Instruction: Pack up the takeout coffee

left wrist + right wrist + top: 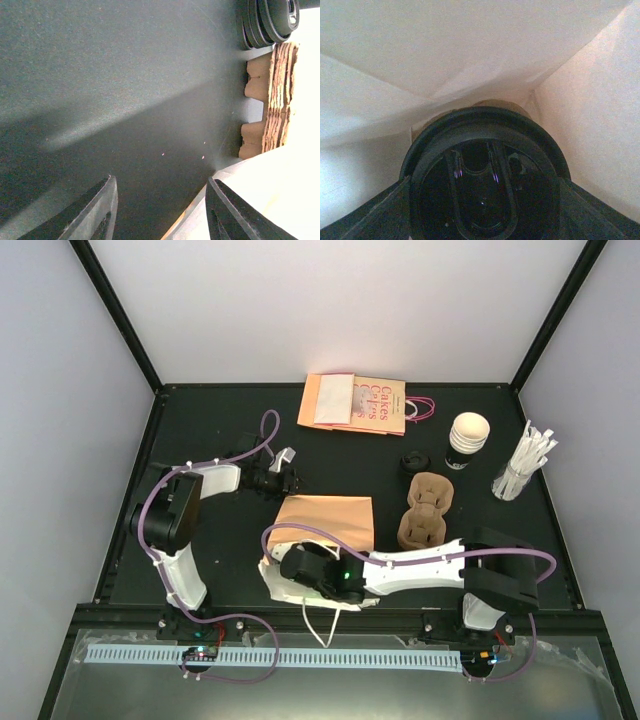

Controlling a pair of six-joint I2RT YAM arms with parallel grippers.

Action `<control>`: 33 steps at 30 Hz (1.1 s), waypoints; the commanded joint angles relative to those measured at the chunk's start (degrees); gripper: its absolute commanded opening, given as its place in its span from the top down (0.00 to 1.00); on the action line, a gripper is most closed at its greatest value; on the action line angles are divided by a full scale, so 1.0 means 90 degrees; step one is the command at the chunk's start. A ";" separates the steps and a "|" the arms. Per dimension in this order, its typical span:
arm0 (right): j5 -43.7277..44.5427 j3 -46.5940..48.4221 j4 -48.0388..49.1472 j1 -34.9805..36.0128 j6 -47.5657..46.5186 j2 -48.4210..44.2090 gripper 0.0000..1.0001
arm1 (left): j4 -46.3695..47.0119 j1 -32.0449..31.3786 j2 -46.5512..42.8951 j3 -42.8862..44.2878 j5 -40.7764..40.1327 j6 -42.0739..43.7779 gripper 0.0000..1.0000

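Note:
The takeout coffee (482, 165), a black cup with a round black lid, fills the lower half of the right wrist view. My right gripper (482, 205) is shut on it, one finger (370, 217) on each side, inside the pale interior of the paper bag (470, 55). From above, the brown bag (325, 522) lies flat at table centre with my right arm reaching into its near end. My left gripper (288, 478) hovers open by the bag's far left corner. In its own view its jaws (160, 195) stand apart over dark table, the right finger (235, 215) overlapping the bag's pale edge (280, 185).
A stack of lidless paper cups (468, 436) stands at the back right, with a stack of black lids (415, 460) near it. A brown pulp cup carrier (425, 510) lies right of the bag. White wrapped straws (525, 465) sit far right. Flat printed bags (355, 403) lie at the back.

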 commanded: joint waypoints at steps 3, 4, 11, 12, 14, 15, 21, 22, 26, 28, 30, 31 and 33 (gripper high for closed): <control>-0.0047 0.0030 0.0520 0.0091 -0.0379 0.0199 0.62 | -0.0139 -0.0112 -0.0025 -0.0043 0.0309 0.0054 0.50; -0.0014 0.0092 0.0509 0.0102 -0.0409 0.0257 0.62 | -0.0171 -0.0115 -0.0005 -0.0027 0.0306 0.0065 0.50; 0.0031 0.0464 0.0357 0.0132 -0.0587 0.0568 0.62 | -0.0301 -0.0162 0.0029 0.0072 0.0296 0.0093 0.50; 0.0019 0.0442 0.0363 0.0132 -0.0563 0.0556 0.62 | -0.0329 -0.0164 0.0025 0.0077 0.0288 0.0093 0.51; -0.0046 0.0328 0.0414 0.0130 -0.0499 0.0473 0.62 | -0.0372 -0.0182 -0.0006 0.0097 0.0249 0.0079 0.51; -0.0095 0.0283 0.0392 0.0121 -0.0438 0.0416 0.62 | -0.0400 -0.0184 -0.0025 0.0106 0.0233 0.0078 0.51; -0.0457 0.0125 0.0115 0.0059 -0.0078 0.0130 0.62 | -0.0362 -0.0208 -0.0175 0.0021 0.0144 0.0023 0.51; -0.0486 0.0166 0.0030 0.0056 -0.0054 0.0142 0.62 | -0.0361 -0.0226 -0.0179 0.0012 0.0141 0.0024 0.51; -0.0497 0.0463 -0.0355 0.0037 0.0045 0.0295 0.62 | -0.0361 -0.0271 -0.0161 0.0009 0.0148 0.0037 0.51; -0.0509 0.0632 -0.0543 0.0034 0.0133 0.0360 0.62 | -0.0370 -0.0282 -0.0154 0.0019 0.0149 0.0045 0.51; -0.0521 0.0732 -0.0664 0.0030 0.0206 0.0395 0.62 | -0.0397 -0.0284 -0.0152 0.0036 0.0150 0.0049 0.51; -0.0521 0.0791 -0.0739 0.0026 0.0232 0.0418 0.62 | -0.0400 -0.0291 -0.0159 0.0048 0.0149 0.0054 0.51; -0.0484 0.0909 -0.0910 0.0024 0.0292 0.0490 0.62 | -0.0418 -0.0291 -0.0161 0.0049 0.0150 0.0065 0.51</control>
